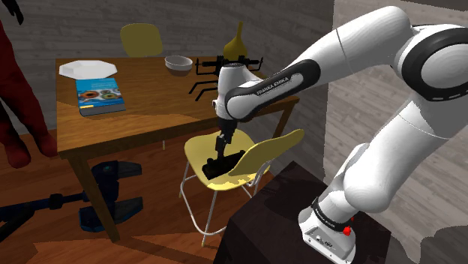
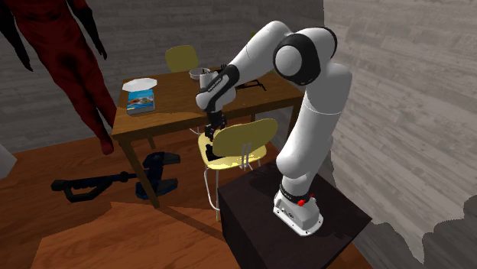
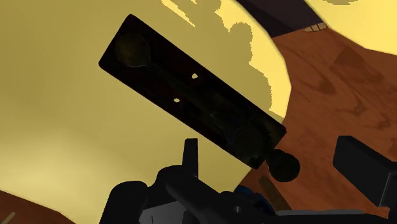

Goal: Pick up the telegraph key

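Observation:
The telegraph key (image 1: 223, 166) is a long dark base with a round knob at one end, lying on the seat of a yellow chair (image 1: 196, 150) in front of the table. My gripper (image 1: 220, 152) hangs straight down just over it, fingers apart. In the wrist view the key (image 3: 191, 95) runs diagonally across the yellow seat. Its knob end sits between my open gripper (image 3: 277, 164) fingers, and neither finger clasps it. In the second exterior view the gripper (image 2: 212, 140) is low over the key (image 2: 212, 150), behind the chair's backrest (image 2: 246, 136).
A wooden table (image 1: 142, 120) stands just behind the chair, bearing a blue book (image 1: 100, 95), a white plate (image 1: 88, 68), a bowl (image 1: 178, 64) and a yellow vase (image 1: 237, 45). Black and blue tools (image 1: 109, 191) lie on the floor underneath. A red figure (image 2: 73, 61) stands at the left.

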`<state>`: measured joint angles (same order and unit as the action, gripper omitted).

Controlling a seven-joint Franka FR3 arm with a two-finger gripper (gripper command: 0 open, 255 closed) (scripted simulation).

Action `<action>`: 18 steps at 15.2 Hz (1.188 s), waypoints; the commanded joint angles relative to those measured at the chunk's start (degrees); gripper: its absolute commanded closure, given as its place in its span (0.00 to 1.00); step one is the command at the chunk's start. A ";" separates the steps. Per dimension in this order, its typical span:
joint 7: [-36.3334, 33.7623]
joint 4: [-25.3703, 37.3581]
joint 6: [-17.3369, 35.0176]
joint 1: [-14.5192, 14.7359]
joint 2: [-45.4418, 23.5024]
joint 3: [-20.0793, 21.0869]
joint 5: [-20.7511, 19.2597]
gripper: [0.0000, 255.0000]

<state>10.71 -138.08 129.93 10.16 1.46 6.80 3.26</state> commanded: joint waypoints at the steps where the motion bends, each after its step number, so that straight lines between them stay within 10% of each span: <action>1: 0.06 -0.15 1.55 0.07 -1.44 0.08 -0.21 0.00; 8: -0.09 -1.15 6.00 0.11 -4.91 0.08 -0.56 0.00; 9: -0.14 -1.17 6.08 0.14 -4.97 0.11 -0.56 1.00; 18: -0.09 -1.14 6.00 0.11 -4.92 0.09 -0.57 1.00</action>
<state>10.57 -139.22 135.96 10.31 -3.46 6.92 2.71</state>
